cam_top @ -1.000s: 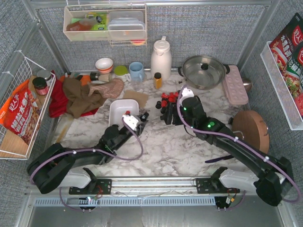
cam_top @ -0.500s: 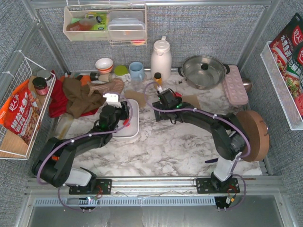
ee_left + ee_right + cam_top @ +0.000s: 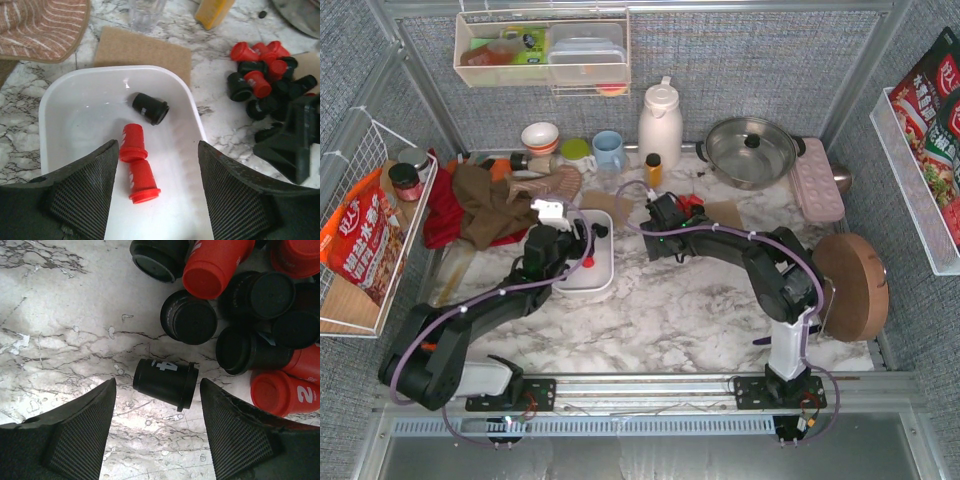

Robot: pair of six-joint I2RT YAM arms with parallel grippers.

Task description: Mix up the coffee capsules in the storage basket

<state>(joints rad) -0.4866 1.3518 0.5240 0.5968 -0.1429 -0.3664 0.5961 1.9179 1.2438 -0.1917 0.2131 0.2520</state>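
The left tool [image 3: 159,150] hangs over the near half of the storage basket [image 3: 85,120], its jaws spread wide and gripping nothing. Between them, on the white floor, lie two red capsules [image 3: 139,177], end to end and touching. Just beyond these is one black capsule [image 3: 150,108] on its side. To the right, over the marble surface [image 3: 60,315], the right tool [image 3: 157,385] is also open. It straddles a lone black pod [image 3: 166,382] that lies on its side and touches neither finger. Just past it sits the heap of red and black capsules [image 3: 240,295], outside the basket. Farther back, a brown mat [image 3: 145,50] lies at the basket's far rim, and a yellow bottle [image 3: 212,11] stands beyond.
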